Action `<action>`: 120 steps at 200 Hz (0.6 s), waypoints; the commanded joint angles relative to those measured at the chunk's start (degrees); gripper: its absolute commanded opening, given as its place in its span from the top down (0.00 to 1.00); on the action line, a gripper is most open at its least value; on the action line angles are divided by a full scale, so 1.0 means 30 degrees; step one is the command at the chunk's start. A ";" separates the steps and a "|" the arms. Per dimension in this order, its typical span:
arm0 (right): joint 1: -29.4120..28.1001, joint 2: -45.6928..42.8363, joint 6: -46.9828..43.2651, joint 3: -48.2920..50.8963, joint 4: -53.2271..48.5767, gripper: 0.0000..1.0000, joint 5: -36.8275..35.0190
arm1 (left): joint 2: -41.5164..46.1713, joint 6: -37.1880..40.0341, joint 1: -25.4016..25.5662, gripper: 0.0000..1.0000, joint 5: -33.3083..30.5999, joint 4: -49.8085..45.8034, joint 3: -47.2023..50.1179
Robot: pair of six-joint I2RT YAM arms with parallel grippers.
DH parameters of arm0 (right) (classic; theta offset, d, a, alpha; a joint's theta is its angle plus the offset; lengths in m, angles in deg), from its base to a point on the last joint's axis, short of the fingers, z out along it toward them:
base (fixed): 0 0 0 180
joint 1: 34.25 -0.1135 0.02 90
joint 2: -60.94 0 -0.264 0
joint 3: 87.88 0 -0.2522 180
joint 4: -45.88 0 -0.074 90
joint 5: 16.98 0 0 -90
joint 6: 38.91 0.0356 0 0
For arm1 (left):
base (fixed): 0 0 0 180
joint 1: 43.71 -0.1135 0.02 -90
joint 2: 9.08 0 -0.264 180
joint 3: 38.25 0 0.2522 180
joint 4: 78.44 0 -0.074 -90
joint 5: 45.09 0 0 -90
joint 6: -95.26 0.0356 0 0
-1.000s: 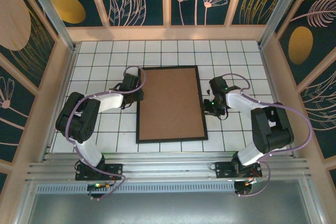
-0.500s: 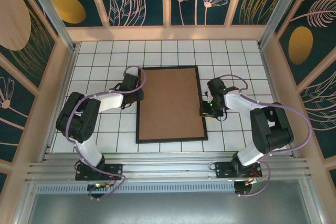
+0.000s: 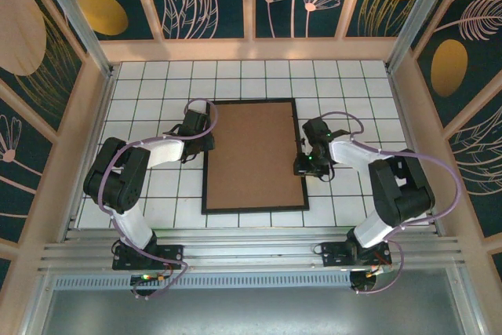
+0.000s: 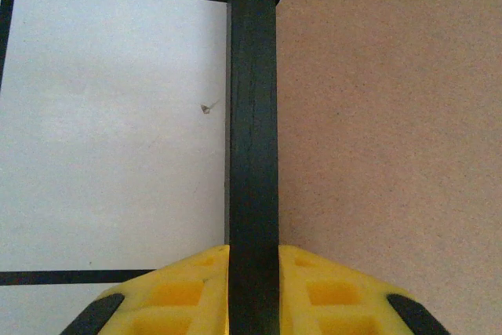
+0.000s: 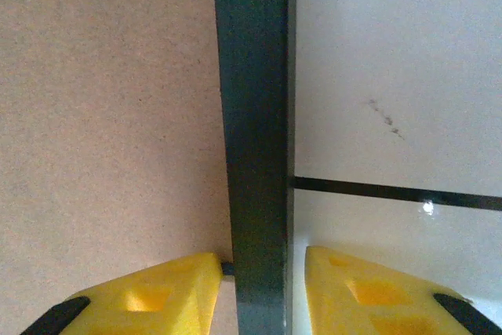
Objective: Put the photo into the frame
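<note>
1. The frame [image 3: 255, 209] lies flat in the middle of the table [image 3: 157, 84], brown backing board [image 3: 255, 154] up; the photo, if inside, is hidden beneath it.
2. My left gripper [image 4: 252, 268] pinches the left rail, pads tight on both sides, anchoring the frame, I judge.
3. My right gripper [image 5: 263, 268] straddles the right rail, slack: a gap shows at the outer pad.
4. Against a second ago, the right gripper and the frame have shifted slightly left.
</note>
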 commanded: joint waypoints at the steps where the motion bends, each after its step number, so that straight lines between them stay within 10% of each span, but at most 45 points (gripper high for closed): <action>1: -0.0912 0.1064 0.0195 -0.0052 -0.0152 0.62 -0.0759 | 0.0059 0.0023 0.0166 0.79 0.0608 0.0768 -0.0510; 51: -0.1249 0.0959 -0.0069 -0.0935 -0.0858 0.62 -0.2481 | 0.0262 0.0065 0.0157 0.79 0.0305 0.0640 -0.0384; 120: 0.1986 -0.0040 -0.0756 -0.3664 0.1757 0.52 0.1575 | 0.0431 0.0051 0.0173 0.78 0.0256 0.0666 -0.0364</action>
